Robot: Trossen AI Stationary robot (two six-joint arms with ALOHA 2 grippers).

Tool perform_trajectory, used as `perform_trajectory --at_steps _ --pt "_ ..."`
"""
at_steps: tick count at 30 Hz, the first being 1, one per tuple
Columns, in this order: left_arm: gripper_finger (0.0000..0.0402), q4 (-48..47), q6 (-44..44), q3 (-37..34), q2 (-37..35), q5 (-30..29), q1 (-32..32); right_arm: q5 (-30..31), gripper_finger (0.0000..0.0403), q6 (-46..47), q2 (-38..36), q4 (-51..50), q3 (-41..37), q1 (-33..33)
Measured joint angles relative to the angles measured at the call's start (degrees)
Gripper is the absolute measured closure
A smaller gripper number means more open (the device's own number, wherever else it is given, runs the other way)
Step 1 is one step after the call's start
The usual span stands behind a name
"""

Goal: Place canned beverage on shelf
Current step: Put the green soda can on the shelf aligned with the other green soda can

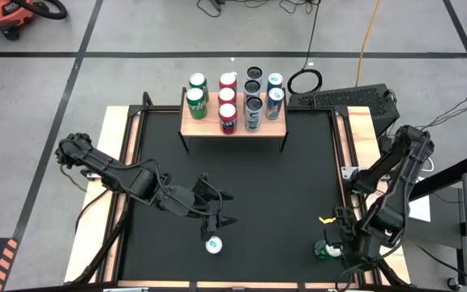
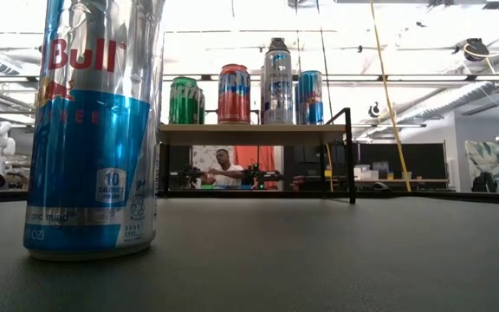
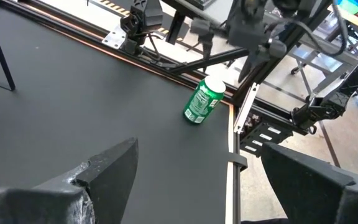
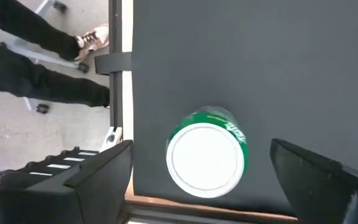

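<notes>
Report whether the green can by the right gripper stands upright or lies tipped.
Upright: the green can shows its round white end to the right wrist view, base on the table.

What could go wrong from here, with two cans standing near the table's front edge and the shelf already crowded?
1. The green can stands right beside the table edge; a nudge from the open right end effector may tip it off.
2. The shelf holds ten cans, leaving little free board, so neighbours may be knocked.
3. The blue can sits just below the open left end effector.
</notes>
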Motion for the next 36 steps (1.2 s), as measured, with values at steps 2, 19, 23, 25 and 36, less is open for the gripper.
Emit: perform_trajectory --at_steps 2,19,23,25,36 --pt "0.0059 0.0 0.0 0.0 0.0 -0.02 0.0 -0.52 0.0046 0.68 0.0 2.57 -2.15 0.54" --pt "0.0059 -0.03 0.06 0.0 0.0 0.11 0.0 -0.71 0.0046 3.89 0.0 11.48 -11.94 1.55" --pt "0.0059 -0.04 0.07 0.0 0.0 0.17 0.0 -0.81 0.0046 5.28 0.0 11.56 -13.36 1.55" --pt "0.0059 -0.04 0.07 0.0 0.0 0.44 0.0 -0.83 0.0046 5.66 0.0 11.68 -14.06 1.55" --pt "0.0059 -0.24 0.48 0.0 0.0 0.44 0.04 -0.92 0.0087 5.66 -0.04 13.06 -16.03 1.51"
